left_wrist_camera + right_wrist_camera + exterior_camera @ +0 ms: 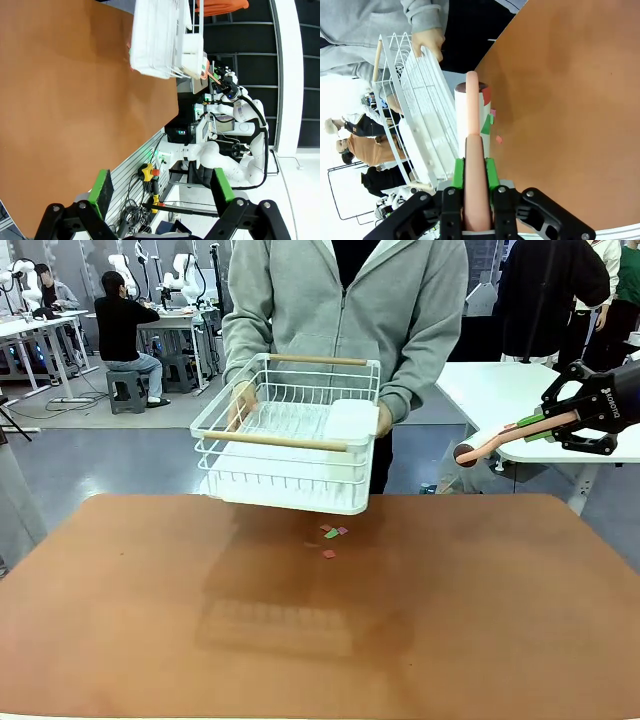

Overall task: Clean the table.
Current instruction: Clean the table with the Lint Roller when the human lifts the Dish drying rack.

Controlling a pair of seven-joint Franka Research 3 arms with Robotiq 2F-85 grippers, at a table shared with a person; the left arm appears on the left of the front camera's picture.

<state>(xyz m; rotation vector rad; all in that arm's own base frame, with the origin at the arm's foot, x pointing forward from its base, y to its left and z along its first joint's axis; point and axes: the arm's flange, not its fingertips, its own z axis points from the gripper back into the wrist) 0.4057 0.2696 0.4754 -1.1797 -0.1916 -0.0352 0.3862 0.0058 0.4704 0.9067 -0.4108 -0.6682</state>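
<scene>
The reddish-brown table [150,620] [60,100] [570,100] carries a few small paper scraps [331,533] [490,125], pink, green and red, near its far middle. My right gripper [545,425] [475,172] hovers off the table's far right corner, shut on the pink handle of a roller [500,442] [472,135] whose head points toward the scraps. In the left wrist view my left gripper [161,185] stands open and empty beyond the table's edge.
A person at the far side holds a white wire dish rack [290,440] [160,40] [420,110] in both hands, lifted above the table's far edge; its shadow falls on the top. A white-topped table [500,390] stands behind my right gripper.
</scene>
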